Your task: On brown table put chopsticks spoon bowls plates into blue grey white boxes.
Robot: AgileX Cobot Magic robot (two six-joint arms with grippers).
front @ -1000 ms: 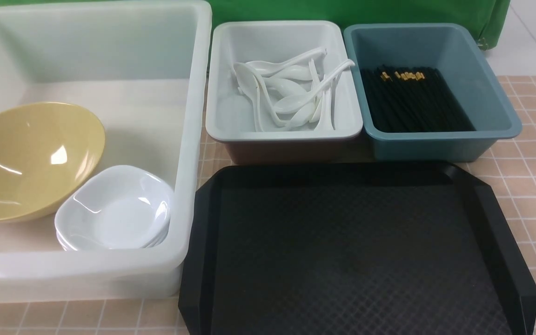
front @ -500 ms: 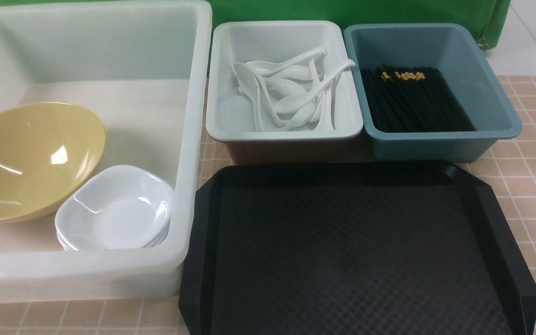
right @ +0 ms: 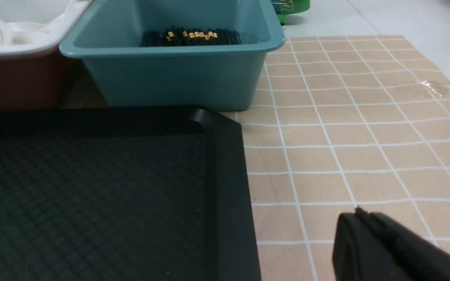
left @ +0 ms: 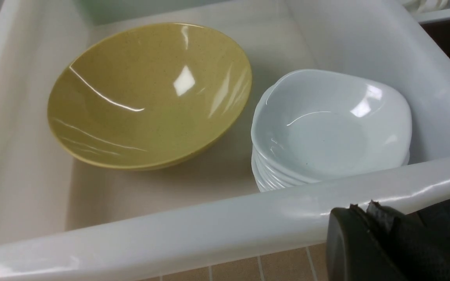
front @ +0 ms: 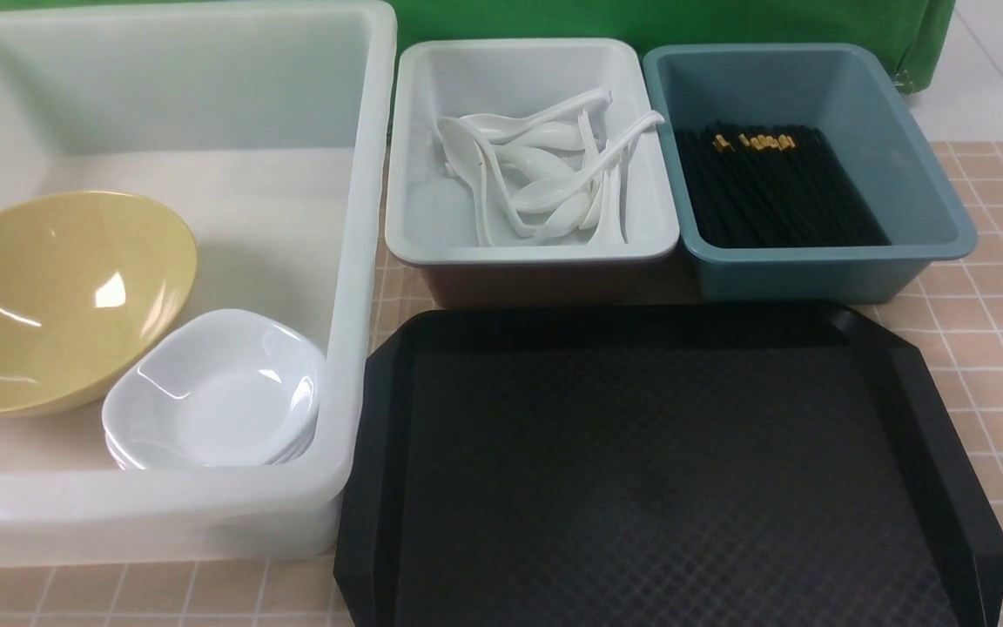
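The olive-yellow bowl (front: 57, 296) leans inside the big white box (front: 362, 261), beside a stack of white plates (front: 214, 392). Several white spoons (front: 545, 174) lie heaped in the grey box (front: 406, 131). Black chopsticks (front: 771, 187) with gold bands fill the floor of the blue box (front: 928, 192). Neither arm shows in the front view. My left gripper (left: 361, 208) is shut and empty, just outside the white box's near rim (left: 209, 222), near the plates (left: 330, 128) and bowl (left: 147, 93). Shut and empty too, my right gripper (right: 359, 214) hovers over the brown table (right: 346, 128), beside the tray.
A black textured tray (front: 658, 470) with cut corners lies bare in front of the grey and blue boxes; its raised edge (right: 229, 183) runs near my right gripper. A green backdrop (front: 641, 17) stands behind the boxes.
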